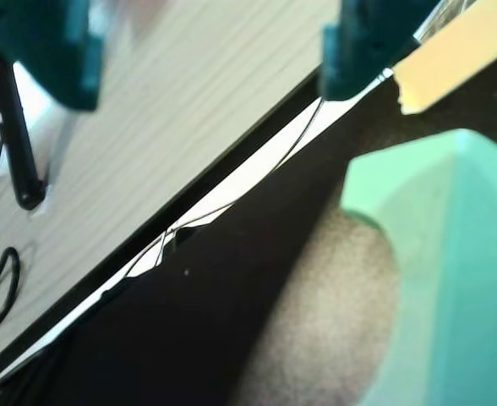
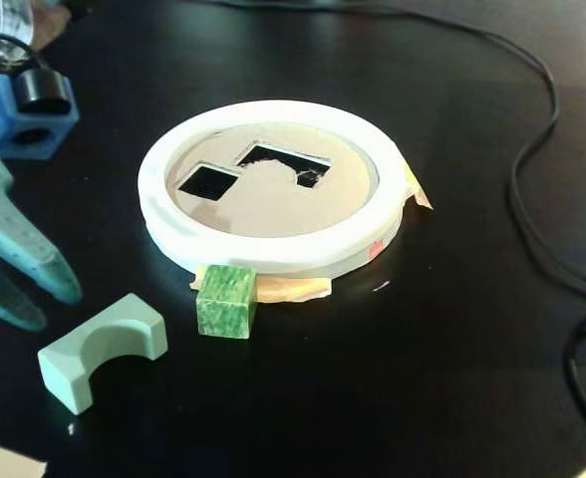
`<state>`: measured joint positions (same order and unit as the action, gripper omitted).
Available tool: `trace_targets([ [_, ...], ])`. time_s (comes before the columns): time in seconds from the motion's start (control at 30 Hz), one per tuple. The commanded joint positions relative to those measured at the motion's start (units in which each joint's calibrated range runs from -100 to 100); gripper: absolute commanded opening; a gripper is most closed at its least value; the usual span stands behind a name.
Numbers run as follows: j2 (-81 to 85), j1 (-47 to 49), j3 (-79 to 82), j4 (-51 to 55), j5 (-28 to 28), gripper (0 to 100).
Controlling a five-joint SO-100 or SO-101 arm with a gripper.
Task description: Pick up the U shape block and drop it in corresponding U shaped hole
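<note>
In the fixed view the gripper [image 2: 34,304] hangs with its jaws spread and empty at the left edge; the U shape block [image 2: 104,351] lies just right and nearer, long axis running near-left to far-right; the U shaped hole [image 2: 278,162] sits farther right.

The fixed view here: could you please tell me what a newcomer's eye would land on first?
The white-rimmed tan disc dominates the middle of the black table, with the U shaped hole and a smaller square hole cut in it. A marbled green cube sits against its near edge. At lower left lies the mint U shape block, arch facing down, with the open teal claw just beside it.
</note>
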<state>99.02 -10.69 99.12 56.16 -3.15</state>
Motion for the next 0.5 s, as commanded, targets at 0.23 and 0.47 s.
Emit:
trace_targets([
  [0.23, 0.89, -1.30, 0.70, 3.60, 0.49, 44],
  [0.47, 0.89, -1.30, 0.70, 3.80, 0.49, 44],
])
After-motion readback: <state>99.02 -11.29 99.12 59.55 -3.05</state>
